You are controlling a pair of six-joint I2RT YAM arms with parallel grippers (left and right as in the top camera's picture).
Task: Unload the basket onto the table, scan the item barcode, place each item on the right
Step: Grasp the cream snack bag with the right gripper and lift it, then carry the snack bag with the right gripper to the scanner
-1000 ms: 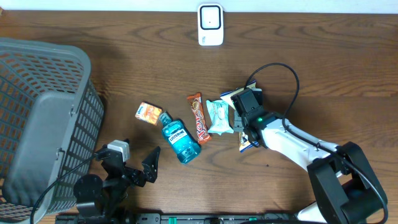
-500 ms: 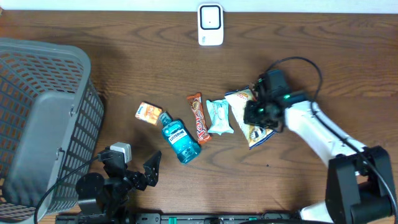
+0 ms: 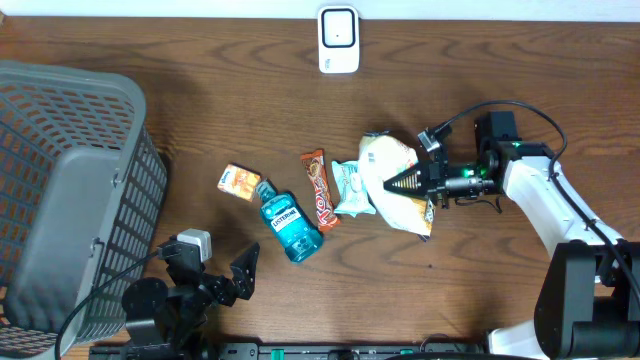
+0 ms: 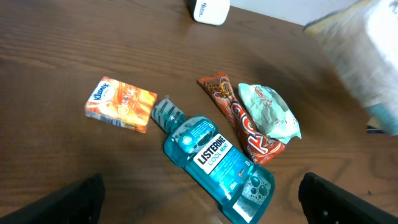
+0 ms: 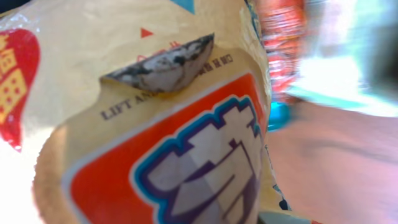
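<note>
Two arms in view, only the right one has anything. Right tool [image 3: 392, 185] is clamped onto the snack bag [image 3: 388, 155], fingers pointing toward the robot's left and pinching the bag around its middle. The bag is cream with orange print, right of centre on the tabletop [image 3: 200, 100], just beside the mint-green packet [image 3: 352, 187]. From overhead I can't tell whether the two touch. In the left wrist view the bag [image 4: 367, 56] is a large blur at top right and looks raised off the wood. In the right wrist view it [image 5: 155, 143] fills about the left two thirds of the frame: orange panel, blue-outlined lettering, a small torn flap above a line of print starting "LIFT".

White barcode scanner [image 3: 339, 40] sits at the far edge, centre, well apart from the bag.

Left tool [image 3: 212, 262] is at the near edge, low, fingers spread wide and gripping nothing. Its camera looks across the row of items.

Row, left to right:
- orange Kleenex pack [image 3: 239, 182]
- blue Listerine bottle [image 3: 291, 225], lying flat, cap end touching or nearly touching the Kleenex pack
- brown candy bar [image 3: 319, 188], just beside the bottle
- the mint-green packet, overlapping the candy bar's edge in the left wrist view

Grey mesh basket [image 3: 70, 190] is at the far left, well apart from the row.
</note>
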